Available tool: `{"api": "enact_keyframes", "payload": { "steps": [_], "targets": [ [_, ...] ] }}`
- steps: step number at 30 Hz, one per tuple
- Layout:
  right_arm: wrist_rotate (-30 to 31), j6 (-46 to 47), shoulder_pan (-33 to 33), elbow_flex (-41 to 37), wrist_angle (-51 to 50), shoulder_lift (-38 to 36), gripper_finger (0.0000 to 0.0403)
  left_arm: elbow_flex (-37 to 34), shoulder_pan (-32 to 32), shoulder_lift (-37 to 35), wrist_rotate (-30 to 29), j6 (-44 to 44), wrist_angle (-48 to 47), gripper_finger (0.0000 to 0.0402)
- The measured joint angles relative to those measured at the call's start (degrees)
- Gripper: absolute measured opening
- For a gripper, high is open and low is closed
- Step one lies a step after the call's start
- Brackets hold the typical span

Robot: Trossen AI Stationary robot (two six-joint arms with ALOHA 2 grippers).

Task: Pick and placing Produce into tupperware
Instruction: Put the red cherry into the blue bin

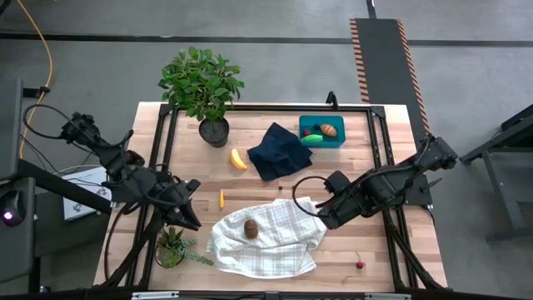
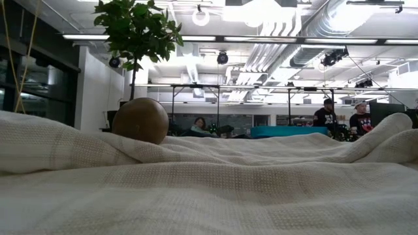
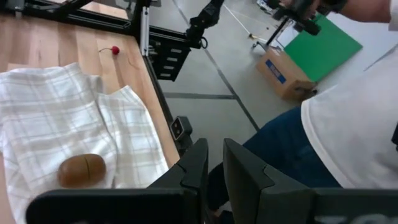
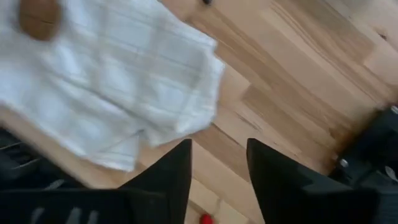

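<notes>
- The job is to put the toy food into the teal tupperware (image 1: 310, 125); it sits at the far side of the bench (image 1: 391, 250), to the right of the middle; a brown piece, a bright green piece and an orange bit already lie in it.
- Several foods are not in the box yet: the yellow banana (image 1: 238, 158) lies just left of the dark navy cloth (image 1: 279, 150); a small orange piece (image 1: 221, 198) lies on bare wood near the middle; the brown kiwi (image 1: 251, 229) rests on the white checked towel (image 1: 275, 246); the red cherries (image 1: 360, 264) lie at the near right.
- The right gripper (image 1: 319, 215) hangs over the right edge of the towel; its fingers (image 4: 171, 174) stand apart with nothing between them.
- I think this step is a new pick with an empty grip; the kiwi and the cherries are its closest choices; it must move over one, go down, squeeze, then carry it to the box.
- The left gripper (image 1: 193, 222) waits at the left edge of the towel, near the small potted plant (image 1: 173, 247); its fingers (image 3: 196, 165) are squeezed nearly together and hold nothing.
- A big potted plant (image 1: 202, 83) stands at the far left.
- I see no words or labels I can read.
</notes>
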Motion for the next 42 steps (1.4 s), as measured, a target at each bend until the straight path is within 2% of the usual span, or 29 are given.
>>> {"api": "enact_keyframes", "payload": {
  "steps": [7, 12, 19, 23, 27, 42],
  "targets": [
    [-5.7, 7.9, 5.5, -16.8, 2.6, -4.1, 0.0156, 0.0, -5.1, 0.2, -7.7, -2.8, 0.0, 0.0040],
    [-12.3, 14.6, 8.4, -27.8, 13.5, -10.9, 0.0156, 0.0, -5.1, 0.2, -11.8, -6.7, 0.1, 0.0040],
    [-14.1, 33.2, 15.1, -40.4, 28.1, -19.3, 0.0156, 0.0, -5.1, 0.3, -15.0, -9.4, 0.1, 0.0040],
    [-14.1, 44.5, 19.1, -42.1, 29.4, -19.5, 0.0156, 0.0, -5.1, 0.3, -16.5, -10.6, 0.0, 0.0040],
    [-14.3, 50.8, 22.2, -42.4, 31.4, -17.9, 0.0156, 0.0, -5.1, 1.3, -18.5, -10.7, 0.0, 0.0040],
    [-15.8, 49.3, 22.9, -42.4, 42.2, -9.1, 0.0155, -0.1, -5.1, 7.1, -18.2, -11.8, 0.0, 0.0040]
  ]
}}
